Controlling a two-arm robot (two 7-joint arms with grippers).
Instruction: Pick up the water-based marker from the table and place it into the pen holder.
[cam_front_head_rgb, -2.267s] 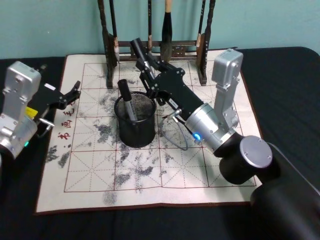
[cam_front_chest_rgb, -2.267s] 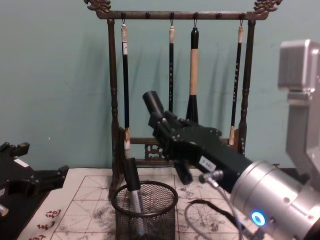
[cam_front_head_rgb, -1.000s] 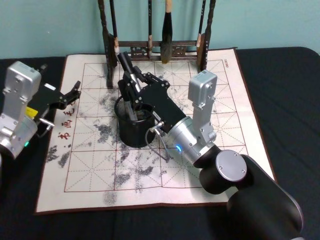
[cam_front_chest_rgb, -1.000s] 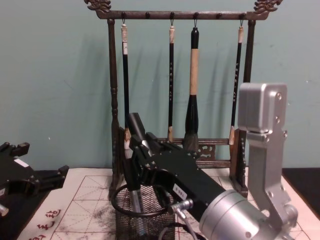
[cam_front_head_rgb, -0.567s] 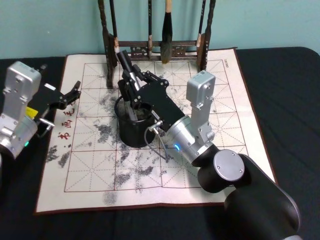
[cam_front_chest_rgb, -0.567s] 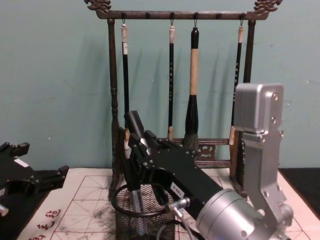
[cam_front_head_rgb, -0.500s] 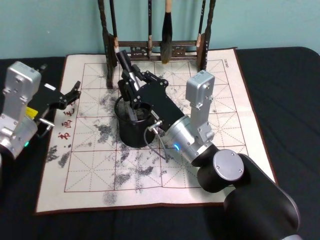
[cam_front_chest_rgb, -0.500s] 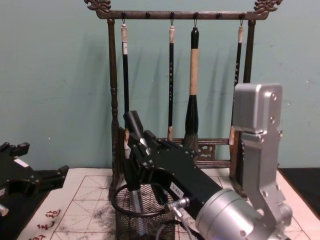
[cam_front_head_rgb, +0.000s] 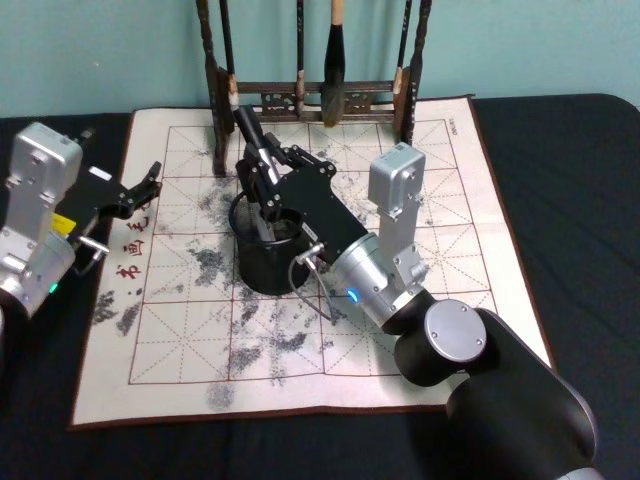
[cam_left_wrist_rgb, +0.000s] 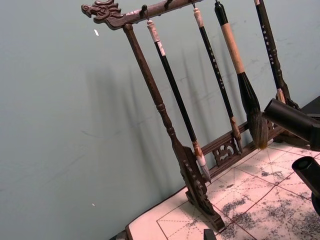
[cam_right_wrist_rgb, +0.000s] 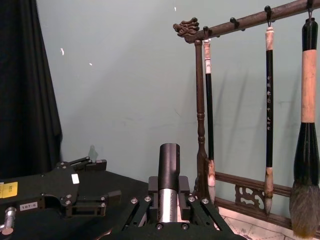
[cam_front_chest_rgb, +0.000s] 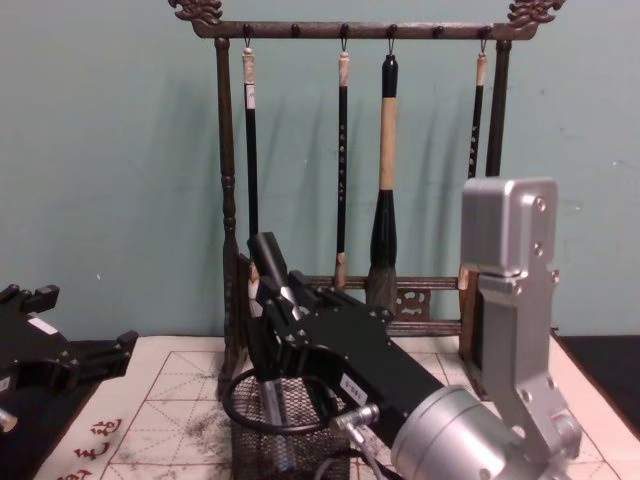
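- From the head view, the right claw (cam_front_head_rgb: 262, 180) sits right over the pen holder (cam_front_head_rgb: 270, 262), which stands on the white mat (cam_front_head_rgb: 300, 340) toward the back-left part of the counter (cam_front_head_rgb: 570, 180). The claw is closed on the marker (cam_front_head_rgb: 252, 135). The marker leans, with its top end sticking up toward the brush rack (cam_front_head_rgb: 310, 95) at the back edge and its low end down inside the cup.
- In the same view, the left claw (cam_front_head_rgb: 145, 185) rests near the left edge of the mat, well apart from the cup, with its fingers spread.
- From the chest view, the marker (cam_front_chest_rgb: 268, 262) tilts up and to the left above the wire cup (cam_front_chest_rgb: 285, 435). The right claw (cam_front_chest_rgb: 285, 320) grips it just over the rim. Another pen (cam_front_chest_rgb: 275, 420) stands inside the cup. The left claw (cam_front_chest_rgb: 70, 365) waits low at the left.
- From the right wrist view, the marker (cam_right_wrist_rgb: 169, 175) stands between the two closed fingers (cam_right_wrist_rgb: 142, 212).
- From the left wrist view, the rack (cam_left_wrist_rgb: 170, 125) with its hanging brushes stands at the mat's back edge.
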